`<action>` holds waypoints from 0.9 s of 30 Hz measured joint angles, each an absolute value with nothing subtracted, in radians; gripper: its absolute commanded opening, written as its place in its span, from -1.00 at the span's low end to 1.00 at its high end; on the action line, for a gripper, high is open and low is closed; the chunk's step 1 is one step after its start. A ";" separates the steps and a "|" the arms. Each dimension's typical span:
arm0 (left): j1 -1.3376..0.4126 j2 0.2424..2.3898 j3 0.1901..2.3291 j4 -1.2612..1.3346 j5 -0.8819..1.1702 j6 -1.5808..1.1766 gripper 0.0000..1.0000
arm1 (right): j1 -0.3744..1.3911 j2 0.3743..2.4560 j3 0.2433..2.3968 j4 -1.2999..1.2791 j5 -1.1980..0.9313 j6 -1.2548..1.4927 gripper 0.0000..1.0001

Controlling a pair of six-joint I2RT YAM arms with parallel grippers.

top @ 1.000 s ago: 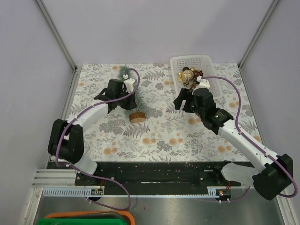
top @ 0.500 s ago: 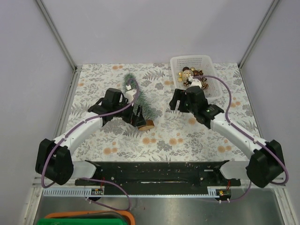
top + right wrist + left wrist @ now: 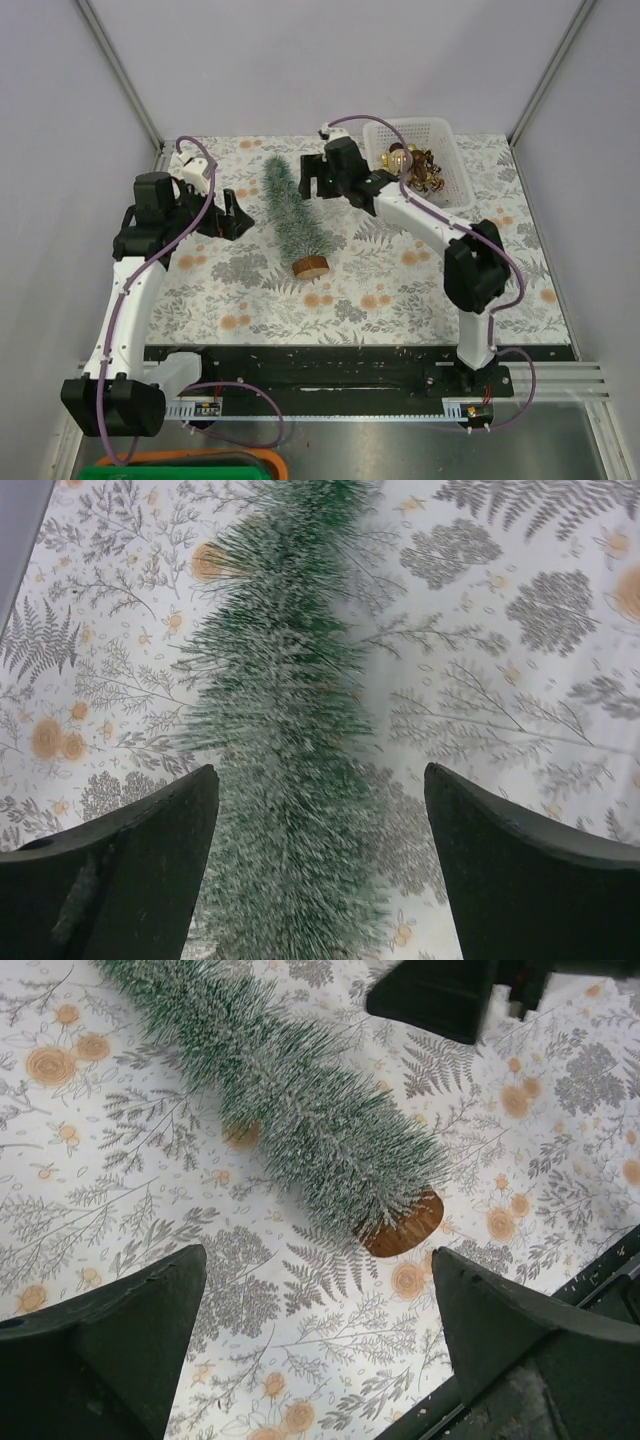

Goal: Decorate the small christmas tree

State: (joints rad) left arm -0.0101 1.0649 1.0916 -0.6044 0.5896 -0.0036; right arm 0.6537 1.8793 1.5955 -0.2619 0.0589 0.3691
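Tree lies flat on the table, not upright, with its wooden base at the end nearest the arms. Left gripper is just left of the tree, jaws wide apart, empty. Right gripper hovers over the tree's upper half, jaws apart, straddling the bristles, empty.

Risks:
- Tree is round and loose, so a one-sided nudge likely rolls it.
- Closing on soft bristles near the tip likely slips instead of lifting.
- Baubles are in the basket right of the tree; hung on a lying tree they'd probably slide off.
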 measured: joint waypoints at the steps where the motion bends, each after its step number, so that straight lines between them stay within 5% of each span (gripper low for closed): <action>1: -0.001 1.057 1.092 -0.616 0.590 0.004 0.98 | 0.663 1.916 1.639 -0.266 0.059 0.358 0.83; 13: 0.049 1.125 1.056 -0.665 0.554 0.026 0.98 | 0.740 2.304 2.011 -0.400 0.064 0.286 0.63; 21: 0.049 1.140 1.037 -0.688 0.530 0.042 0.98 | 0.746 2.351 2.072 -0.415 0.083 0.278 -0.68; 27: 0.049 1.134 1.033 -0.686 0.504 0.058 0.98 | 0.750 2.345 2.056 -0.387 0.106 0.284 -0.85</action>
State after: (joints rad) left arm 0.0494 1.1343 1.0328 -0.6861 0.5037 0.0578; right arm 0.7502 2.3451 2.0563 -0.3870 0.1062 0.2840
